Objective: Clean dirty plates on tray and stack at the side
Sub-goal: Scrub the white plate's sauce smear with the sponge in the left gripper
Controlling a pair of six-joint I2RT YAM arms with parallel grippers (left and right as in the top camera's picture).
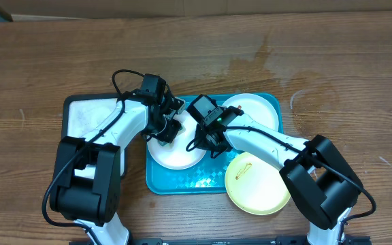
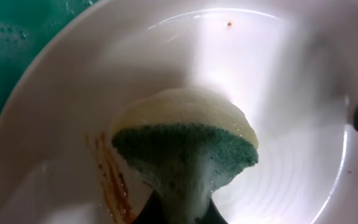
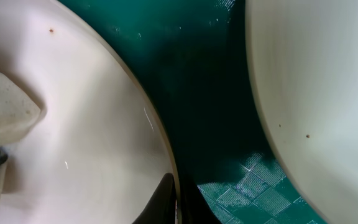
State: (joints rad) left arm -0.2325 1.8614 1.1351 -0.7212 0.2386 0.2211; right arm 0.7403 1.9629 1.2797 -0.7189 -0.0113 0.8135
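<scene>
A white plate (image 1: 179, 155) lies at the left of the turquoise tray (image 1: 182, 185). My left gripper (image 1: 168, 131) is shut on a green-and-yellow sponge (image 2: 185, 149) pressed onto this plate (image 2: 278, 93), next to a brown smear (image 2: 112, 180). My right gripper (image 1: 207, 141) is shut on the same plate's rim (image 3: 166, 158), one finger over and one under (image 3: 178, 202). A second white plate (image 1: 254, 109) lies at the tray's far right. A pale yellow-green plate (image 1: 254, 184) with a small mark overhangs the tray's near right corner.
A black-rimmed tray with a white surface (image 1: 90, 116) sits left of the turquoise tray, under my left arm. A pale plate edge (image 3: 316, 93) shows right of my right gripper. The wooden table (image 1: 332, 68) has a wet stain behind the tray.
</scene>
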